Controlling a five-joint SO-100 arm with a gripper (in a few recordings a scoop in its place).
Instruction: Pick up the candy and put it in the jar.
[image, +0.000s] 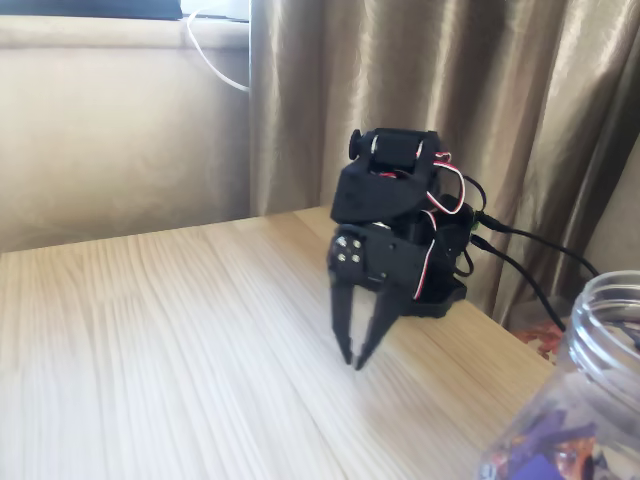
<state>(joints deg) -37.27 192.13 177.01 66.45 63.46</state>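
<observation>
Jaws nearly together, tips converging to a narrow V with a thin gap higher up, nothing between them, pointing down just above the tabletop near picture centre. No points for the jaws; gripper black, hanging from a folded black arm with red and white wires looping at its 3 o'clock side.

Going left to right in the fixed view: pale wall at 10 o'clock with a white cable trailing down near the top; light wood-grain tabletop spreading from 9 o'clock across the lower half; brownish curtain in folds from 12 to 2 o'clock behind the arm; black cables running off toward 3 o'clock; clear jar at 5 o'clock, cut by the picture edge, threaded rim showing, purple-wrapped sweets blurred inside, well apart from the gripper.

Candy to be picked: cannot tell where.
</observation>
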